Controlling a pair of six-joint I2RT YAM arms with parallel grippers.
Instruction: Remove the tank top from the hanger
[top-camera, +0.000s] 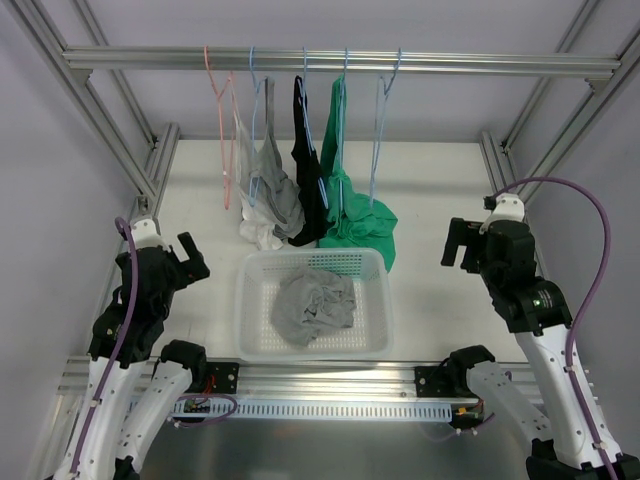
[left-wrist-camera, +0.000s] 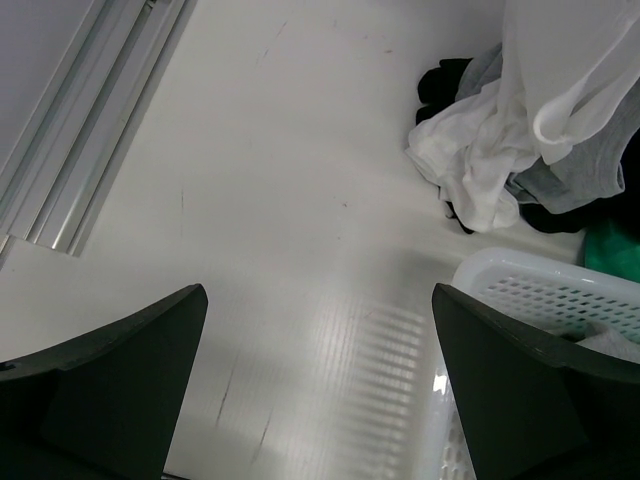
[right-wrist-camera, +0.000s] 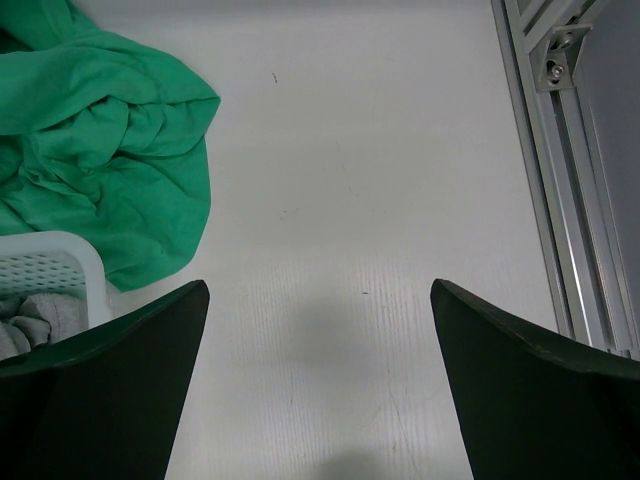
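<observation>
The grey tank top (top-camera: 315, 305) lies crumpled in the white basket (top-camera: 250, 300) on the desk (top-camera: 430, 190). A bare blue hanger (top-camera: 378, 140) hangs on the rail (top-camera: 450, 63). The left claw (top-camera: 192, 255) and right claw (top-camera: 452, 243) gape wide, gripping nothing.

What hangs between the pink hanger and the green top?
In the top view, a white garment, a grey garment and a black garment hang between the pink hanger and the green top.
</observation>
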